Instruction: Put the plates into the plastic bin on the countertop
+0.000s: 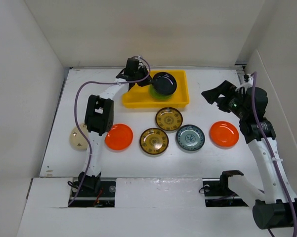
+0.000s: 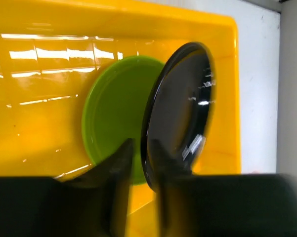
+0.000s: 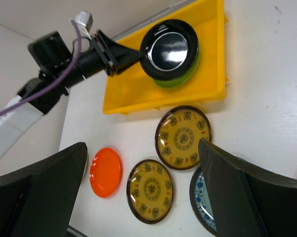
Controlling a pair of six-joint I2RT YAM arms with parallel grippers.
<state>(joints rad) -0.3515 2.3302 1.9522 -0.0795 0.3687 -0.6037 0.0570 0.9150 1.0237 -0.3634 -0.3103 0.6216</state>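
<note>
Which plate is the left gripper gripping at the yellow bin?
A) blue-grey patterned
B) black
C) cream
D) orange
B: the left gripper pinches the rim of the black plate, which is tilted above the lime green plate in the yellow bin.

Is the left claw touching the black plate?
Touching. The left wrist view shows the left claw pinching the rim of the black plate, tilted over the green plate.

bin (image 1: 138, 100) left half open, black plate (image 1: 164, 83) right

No legible text, labels or numbers anywhere.
</note>
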